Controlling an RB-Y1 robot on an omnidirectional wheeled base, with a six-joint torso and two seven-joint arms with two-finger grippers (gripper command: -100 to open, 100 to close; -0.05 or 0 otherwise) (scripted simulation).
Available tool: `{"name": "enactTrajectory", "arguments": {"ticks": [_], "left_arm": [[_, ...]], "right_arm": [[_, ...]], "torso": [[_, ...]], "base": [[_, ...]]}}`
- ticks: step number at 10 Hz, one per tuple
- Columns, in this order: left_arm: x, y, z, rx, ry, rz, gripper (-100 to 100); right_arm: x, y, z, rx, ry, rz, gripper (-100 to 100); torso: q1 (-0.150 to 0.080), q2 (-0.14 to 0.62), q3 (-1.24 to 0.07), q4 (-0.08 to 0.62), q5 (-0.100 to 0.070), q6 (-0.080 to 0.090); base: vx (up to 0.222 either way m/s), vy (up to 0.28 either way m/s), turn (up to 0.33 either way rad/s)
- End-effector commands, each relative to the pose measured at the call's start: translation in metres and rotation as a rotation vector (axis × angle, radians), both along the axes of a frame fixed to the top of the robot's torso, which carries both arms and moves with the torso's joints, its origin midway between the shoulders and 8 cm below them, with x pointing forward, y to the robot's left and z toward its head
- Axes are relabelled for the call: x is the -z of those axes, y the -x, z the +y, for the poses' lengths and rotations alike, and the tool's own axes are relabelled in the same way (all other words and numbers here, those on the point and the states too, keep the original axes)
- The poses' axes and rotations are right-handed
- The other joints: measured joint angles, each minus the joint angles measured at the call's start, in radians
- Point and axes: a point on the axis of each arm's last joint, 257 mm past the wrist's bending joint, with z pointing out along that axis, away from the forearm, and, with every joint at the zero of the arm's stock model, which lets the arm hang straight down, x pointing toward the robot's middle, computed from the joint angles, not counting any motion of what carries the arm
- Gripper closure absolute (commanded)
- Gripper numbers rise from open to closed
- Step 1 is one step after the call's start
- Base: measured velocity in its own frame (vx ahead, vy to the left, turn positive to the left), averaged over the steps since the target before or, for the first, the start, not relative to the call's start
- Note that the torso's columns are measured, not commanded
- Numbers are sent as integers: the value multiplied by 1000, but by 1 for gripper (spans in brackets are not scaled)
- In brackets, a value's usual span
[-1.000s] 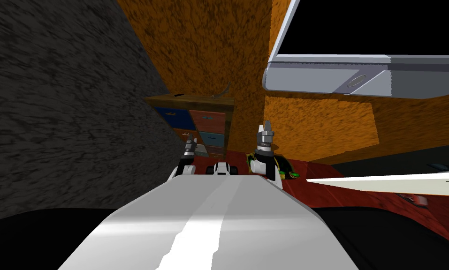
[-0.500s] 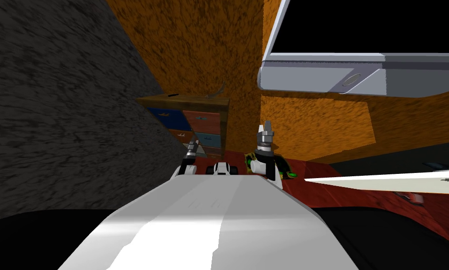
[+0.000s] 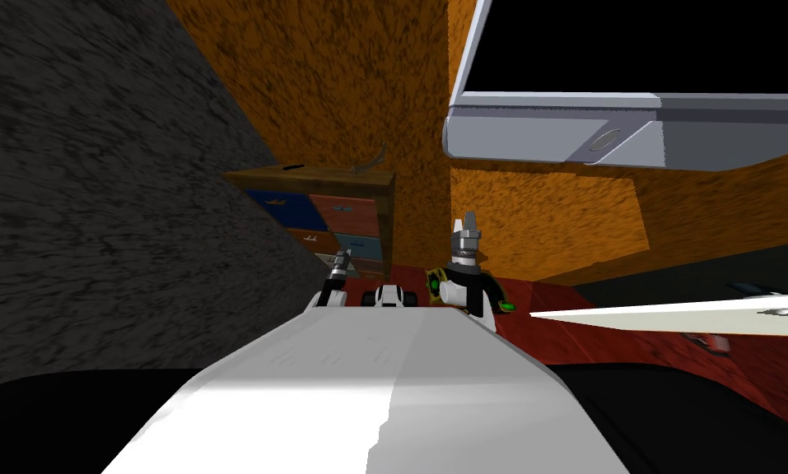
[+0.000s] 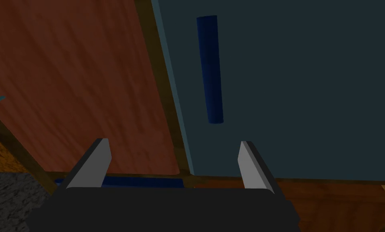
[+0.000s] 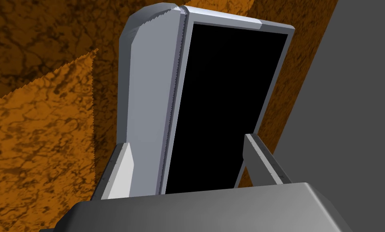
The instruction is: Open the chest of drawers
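In corner where grey wall (image 3: 95,164) meets orange wall (image 3: 342,82): chest of drawers (image 3: 326,210); left gripper (image 4: 173,141), fingers spread, close before teal drawer (image 4: 300,88); grip dark blue bar handle (image 4: 210,68) mid-length; rigid, likely stiff slide; right gripper (image 5: 187,141) also spread.

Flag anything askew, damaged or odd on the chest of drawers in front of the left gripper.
Nothing stands out. On the chest of drawers, the reddish drawer front and teal drawer front look shut in their frame, the blue bar handle looks intact, and the open left gripper is clear of it.
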Motion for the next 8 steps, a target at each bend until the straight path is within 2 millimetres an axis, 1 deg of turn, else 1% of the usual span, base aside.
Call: {"name": "enactTrajectory", "arguments": {"ticks": [1, 4, 5, 7, 8], "left_arm": [[17, -2, -4, 0, 10, 29, -100], [34, -5, -12, -6, 40, 55, -100], [42, -6, -21, -13, 72, 65, -100], [45, -8, -29, -21, 106, 68, -100], [43, -7, -25, -18, 95, 68, -100]], "right_arm": [[0, 0, 0, 0, 0, 0, 0], [0, 0, 0, 0, 0, 0, 0], [0, 0, 0, 0, 0, 0, 0], [0, 0, 0, 0, 0, 0, 0], [0, 0, 0, 0, 0, 0, 0]], "torso": [[0, 0, 0, 0, 0, 0], [0, 0, 0, 0, 0, 0], [-1, 0, 0, 0, 0, 0], [-1, 0, 0, 0, 0, 0], [0, 0, 0, 0, 0, 0]], "base": [[28, -66, -18], [18, -58, -16], [16, -61, -23], [10, -52, -9], [5, -19, 0]]}}
